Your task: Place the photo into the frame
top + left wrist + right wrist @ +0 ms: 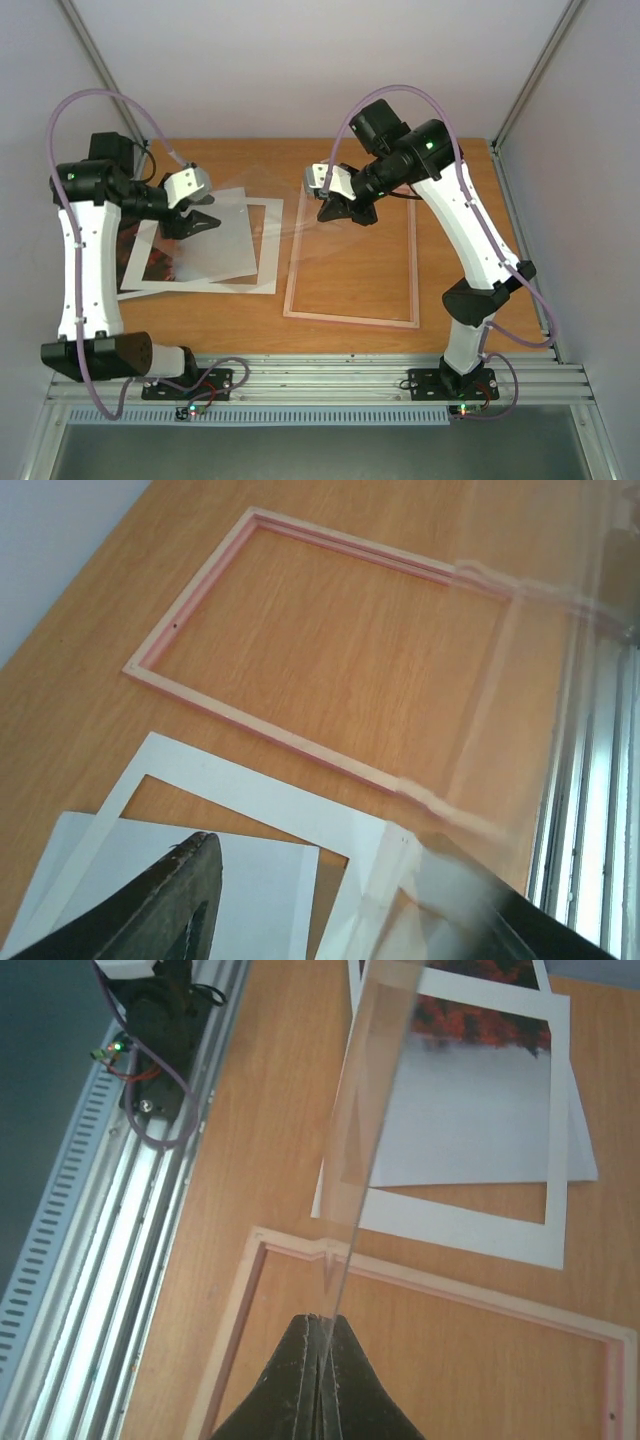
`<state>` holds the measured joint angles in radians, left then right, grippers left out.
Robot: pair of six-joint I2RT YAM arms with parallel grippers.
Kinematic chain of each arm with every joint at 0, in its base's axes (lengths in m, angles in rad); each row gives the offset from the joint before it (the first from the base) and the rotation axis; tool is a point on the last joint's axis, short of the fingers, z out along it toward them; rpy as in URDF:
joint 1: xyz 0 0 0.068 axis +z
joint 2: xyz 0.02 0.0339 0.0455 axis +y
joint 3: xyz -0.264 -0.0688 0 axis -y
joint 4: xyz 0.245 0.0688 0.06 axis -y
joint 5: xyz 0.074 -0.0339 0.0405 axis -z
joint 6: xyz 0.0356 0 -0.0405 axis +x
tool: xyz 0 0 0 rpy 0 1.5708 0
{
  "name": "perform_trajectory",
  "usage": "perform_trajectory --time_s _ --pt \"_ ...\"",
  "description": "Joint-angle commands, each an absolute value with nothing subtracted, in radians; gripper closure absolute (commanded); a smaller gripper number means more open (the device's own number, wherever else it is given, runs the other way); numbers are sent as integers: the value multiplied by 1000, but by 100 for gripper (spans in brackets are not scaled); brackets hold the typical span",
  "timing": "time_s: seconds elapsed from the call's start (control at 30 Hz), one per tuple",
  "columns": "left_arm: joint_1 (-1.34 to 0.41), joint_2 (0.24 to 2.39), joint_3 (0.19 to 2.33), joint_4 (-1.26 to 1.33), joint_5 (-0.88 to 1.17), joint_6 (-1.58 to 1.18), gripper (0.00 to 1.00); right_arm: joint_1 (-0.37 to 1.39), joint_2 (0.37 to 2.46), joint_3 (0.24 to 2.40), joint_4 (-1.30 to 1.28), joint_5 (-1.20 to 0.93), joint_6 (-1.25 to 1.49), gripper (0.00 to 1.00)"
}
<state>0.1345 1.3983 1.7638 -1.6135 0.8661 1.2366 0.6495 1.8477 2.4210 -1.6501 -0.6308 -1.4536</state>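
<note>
Woodgrain table (pixel 240 322), pink frame (pixel 350 320), clear pane (pixel 365 1110)

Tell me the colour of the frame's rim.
Pale wood with a pink inner strip; the frame shows best in the left wrist view.

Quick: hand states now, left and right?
Left hand: open, clear pane beside its fingers, not clamped.
Right hand: closed on the clear pane.

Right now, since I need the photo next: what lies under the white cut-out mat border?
The glossy rectangular photo, grey sky and red-orange trees showing through the white mat border's opening; its tree end and one sky corner poke out. Its covered edges and anything beneath it cannot be seen.
</note>
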Motion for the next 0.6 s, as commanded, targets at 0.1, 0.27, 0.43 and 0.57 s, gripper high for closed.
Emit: perform_trajectory --time_s 0.1,0.27,0.43,0.57 --pt "131 1298 1789 -1648 856 1293 34 650 1776 2451 -1841 -549 -1463 99" --pt "114 1323 1883 -1644 835 1224 43 650 1771 2479 -1839 -548 -1467 99" --pt "46 1367 1921 -1671 814 1172 60 650 1792 2528 -1841 -533 -1477 99" --pt "5 1369 1933 -1674 811 1149 93 644 1787 2533 -1828 -513 -1440 99"
